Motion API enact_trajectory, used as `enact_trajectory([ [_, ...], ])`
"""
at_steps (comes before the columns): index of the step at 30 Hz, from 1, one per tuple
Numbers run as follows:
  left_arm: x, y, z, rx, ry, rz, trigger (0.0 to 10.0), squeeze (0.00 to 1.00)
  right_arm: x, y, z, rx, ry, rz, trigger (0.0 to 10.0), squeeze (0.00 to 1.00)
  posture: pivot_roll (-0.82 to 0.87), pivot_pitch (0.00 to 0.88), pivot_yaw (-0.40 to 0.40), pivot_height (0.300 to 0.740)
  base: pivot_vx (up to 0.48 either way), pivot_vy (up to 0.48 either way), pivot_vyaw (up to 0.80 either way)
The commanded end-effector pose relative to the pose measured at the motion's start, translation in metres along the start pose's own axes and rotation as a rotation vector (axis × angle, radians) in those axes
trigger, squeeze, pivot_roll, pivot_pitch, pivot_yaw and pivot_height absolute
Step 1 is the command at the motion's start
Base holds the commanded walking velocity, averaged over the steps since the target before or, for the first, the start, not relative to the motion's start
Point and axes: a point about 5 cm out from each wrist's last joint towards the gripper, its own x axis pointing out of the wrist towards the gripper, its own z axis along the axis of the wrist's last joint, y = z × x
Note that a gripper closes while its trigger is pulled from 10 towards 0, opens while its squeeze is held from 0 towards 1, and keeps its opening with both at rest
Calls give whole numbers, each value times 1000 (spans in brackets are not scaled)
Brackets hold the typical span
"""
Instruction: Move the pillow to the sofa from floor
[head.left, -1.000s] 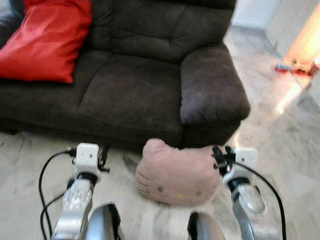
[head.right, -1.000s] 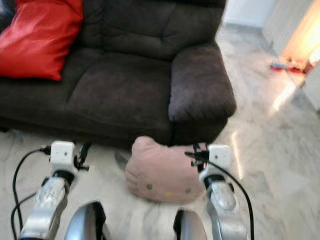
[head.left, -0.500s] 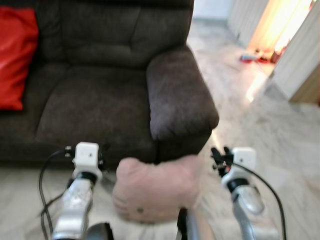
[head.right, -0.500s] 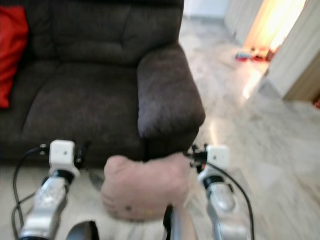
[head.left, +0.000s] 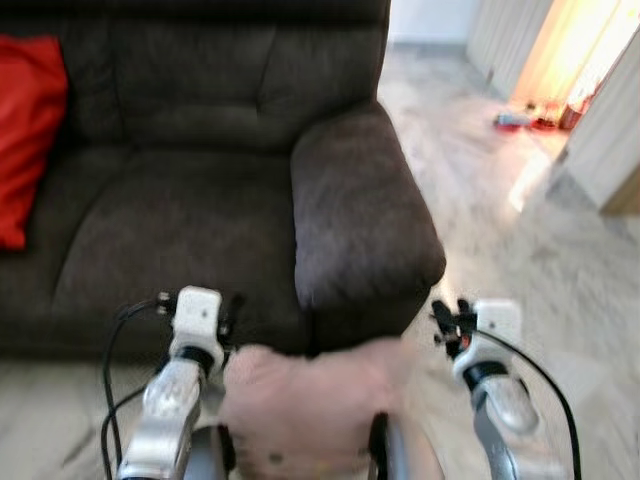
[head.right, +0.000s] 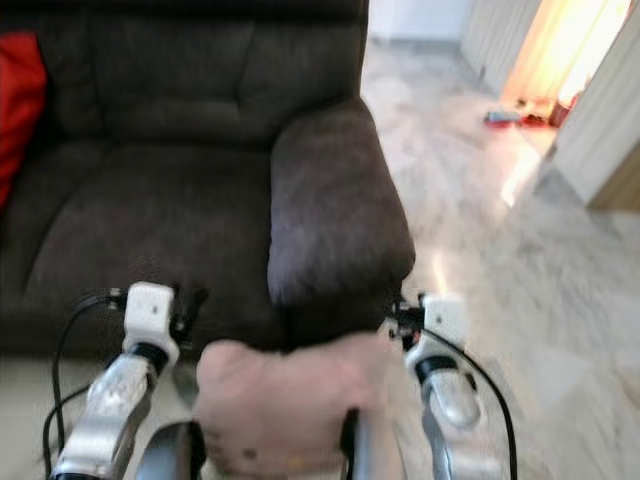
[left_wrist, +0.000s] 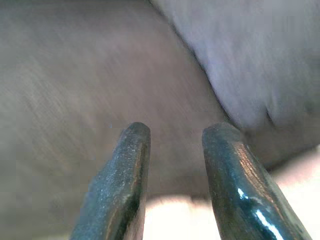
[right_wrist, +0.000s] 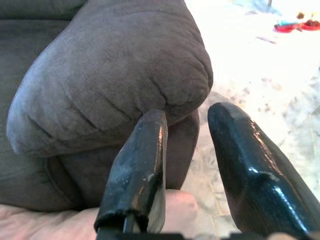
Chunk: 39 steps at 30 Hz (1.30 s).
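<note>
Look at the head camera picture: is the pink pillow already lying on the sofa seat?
No, the pink pillow sits low in front of the sofa, below its armrest.

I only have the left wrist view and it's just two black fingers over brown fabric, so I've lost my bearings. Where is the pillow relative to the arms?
Observer: The pink pillow lies on the floor, between the two arms, in front of the sofa's armrest.
Operator: Is my right end effector holding anything?
Observer: No. The right end effector is open, pointing at the armrest, with the pillow's edge just below it.
Operator: Anything already on the seat?
Observer: A red cushion sits at the far left of the sofa.
</note>
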Motion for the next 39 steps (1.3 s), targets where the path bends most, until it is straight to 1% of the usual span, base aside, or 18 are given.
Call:
enact_trajectory([
  [1, -5, -1, -18, -21, 92, -23, 10000, 0, -2, -3, -7, -16, 45, -14, 10000, 0, -11, 0, -73, 519, 0, 0, 0],
  [3, -7, 2, -32, -21, 163, -22, 10000, 0, -1, -4, -8, -14, 55, -19, 10000, 0, -11, 0, -74, 519, 0, 0, 0],
  [4, -7, 2, -32, -21, 163, -22, 10000, 0, -1, -4, -8, -14, 55, -19, 10000, 0, -11, 0, -74, 519, 0, 0, 0],
  [7, -8, 7, -44, -31, 217, -5, 10000, 0, 0, -3, -6, -1, 40, -8, 10000, 0, -19, 0, -75, 519, 0, 0, 0],
  [10, -6, 12, -49, -8, 243, 19, 10000, 0, 2, -2, -7, 2, 32, -1, 10000, 0, -17, 0, -77, 519, 0, 0, 0],
  [15, -1, 20, -45, -5, 228, 105, 10000, 0, 6, -2, 0, 8, 7, -5, 10000, 0, -22, 0, -83, 519, 0, 0, 0],
  [19, 2, 21, -44, -11, 203, 137, 10000, 0, 7, -3, 8, 13, -29, -1, 10000, 0, -24, 0, -88, 519, 0, 0, 0],
  [21, 3, 21, -46, -25, 215, 141, 10000, 0, 7, -3, 11, 3, -34, 3, 10000, 0, -27, 0, -89, 519, 0, 0, 0],
  [23, 3, 20, -52, -66, 249, 145, 10000, 0, 6, -4, 13, 13, -42, 0, 10000, 0, -36, 0, -92, 519, 0, 0, 0],
  [24, 3, 20, -52, -66, 249, 145, 10000, 0, 6, -4, 13, 13, -42, 0, 10000, 0, -36, 0, -92, 519, 0, 0, 0],
  [28, 6, 28, -55, -99, 266, 191, 10000, 0, 6, -6, 29, 38, -92, -10, 10000, 0, -51, 0, -92, 519, 0, 0, 0],
  [30, 7, 31, -55, -90, 277, 208, 10000, 0, 8, -6, 39, 40, -120, -3, 10000, 0, -59, 0, -93, 519, 0, 0, 0],
  [31, 10, 33, -54, -86, 280, 212, 10000, 0, 10, -6, 50, 57, -146, -4, 10000, 0, -64, 0, -96, 519, 0, 0, 0],
  [34, 11, 33, -53, -78, 283, 217, 10000, 0, 10, -5, 58, 68, -166, 2, 10000, 0, -65, 0, -107, 519, 0, 0, 0],
  [35, 14, 34, -53, -106, 292, 228, 10000, 0, 12, -1, 65, 66, -177, 24, 10000, 0, -64, 0, -121, 519, 0, 0, 0],
  [36, 14, 34, -53, -106, 292, 228, 10000, 0, 12, -1, 65, 66, -177, 24, 10000, 0, -64, 0, -121, 519, 0, 0, 0],
  [38, 15, 29, -55, -170, 305, 216, 10000, 0, 11, 2, 68, 53, -176, 42, 10000, 0, -65, 0, -136, 519, 0, 0, 0],
  [39, 15, 29, -55, -170, 305, 216, 10000, 0, 11, 2, 68, 53, -176, 42, 10000, 0, -65, 0, -136, 519, 0, 0, 0],
])
